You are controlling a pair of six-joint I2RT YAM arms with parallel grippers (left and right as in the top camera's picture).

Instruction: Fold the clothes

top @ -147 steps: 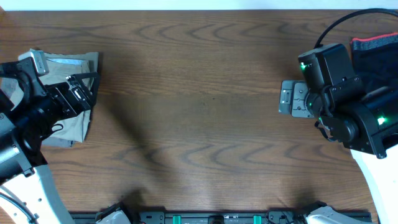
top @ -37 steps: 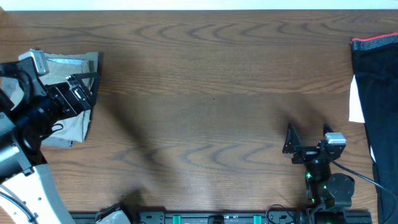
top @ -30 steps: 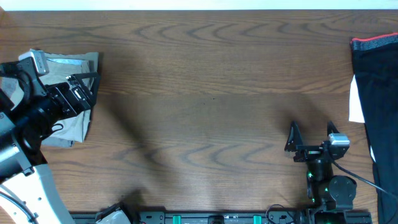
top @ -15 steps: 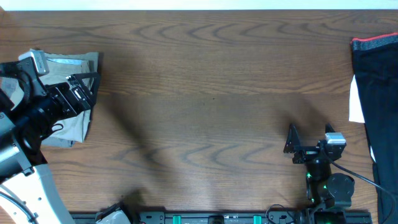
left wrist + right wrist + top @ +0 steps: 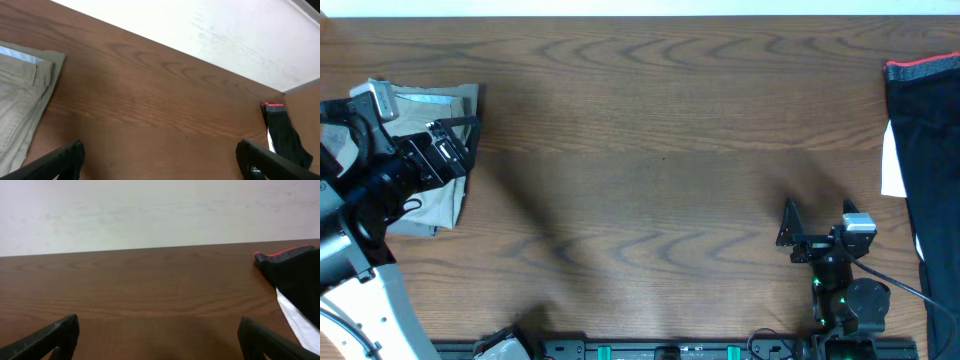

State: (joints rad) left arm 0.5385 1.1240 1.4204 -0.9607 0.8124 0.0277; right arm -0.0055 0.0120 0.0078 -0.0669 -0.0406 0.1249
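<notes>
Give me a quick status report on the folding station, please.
Left gripper open, empty, beside folded khaki pair at far left. Right gripper open, empty, near front edge. Dark red-trimmed garment lies unfolded at far right. Nothing in the way.

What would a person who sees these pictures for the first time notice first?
A folded pale khaki garment lies at the table's left edge, partly under the left arm. A black garment with a red band lies at the right edge. The right gripper stands open near the front right.
</notes>
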